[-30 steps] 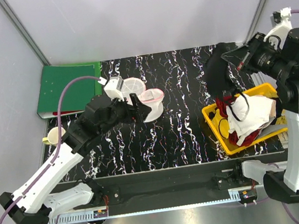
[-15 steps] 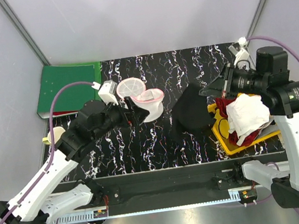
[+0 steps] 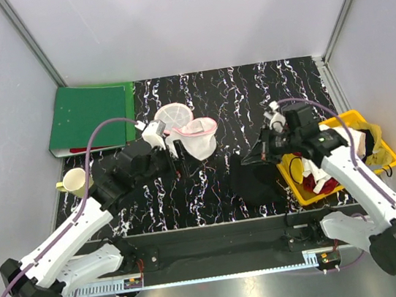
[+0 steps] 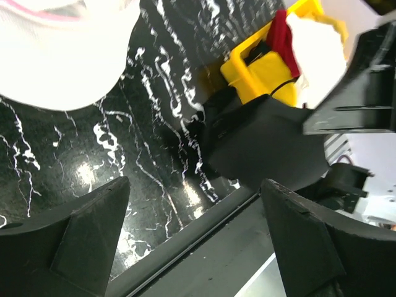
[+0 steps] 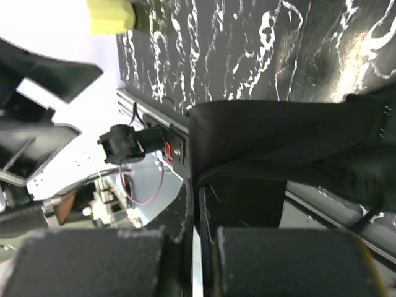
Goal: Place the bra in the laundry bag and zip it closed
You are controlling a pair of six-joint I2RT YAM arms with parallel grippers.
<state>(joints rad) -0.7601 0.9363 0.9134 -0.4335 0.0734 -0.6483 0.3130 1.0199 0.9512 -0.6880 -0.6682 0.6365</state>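
The laundry bag (image 3: 199, 138), a white mesh drum with pink rims, stands open at the table's middle, its round lid (image 3: 173, 115) behind it. My left gripper (image 3: 178, 156) is open and empty just left of the bag; in the left wrist view (image 4: 195, 192) the bag (image 4: 62, 55) shows at upper left. My right gripper (image 3: 256, 156) is shut on the black bra (image 3: 259, 183), which hangs down to the table near the front edge, right of the bag. The right wrist view shows the jaws (image 5: 198, 198) pinched on the bra's fabric (image 5: 278, 142). The bra also shows in the left wrist view (image 4: 266, 145).
A yellow plastic basket (image 3: 295, 179) with white and red clothes stands at the right, just right of the right gripper. A green binder (image 3: 90, 116) lies at the back left. A yellow cup (image 3: 75, 183) stands at the left edge.
My right arm has swung the bra from above the basket leftward and down to the table's front middle. My left gripper has moved slightly lower, beside the bag.
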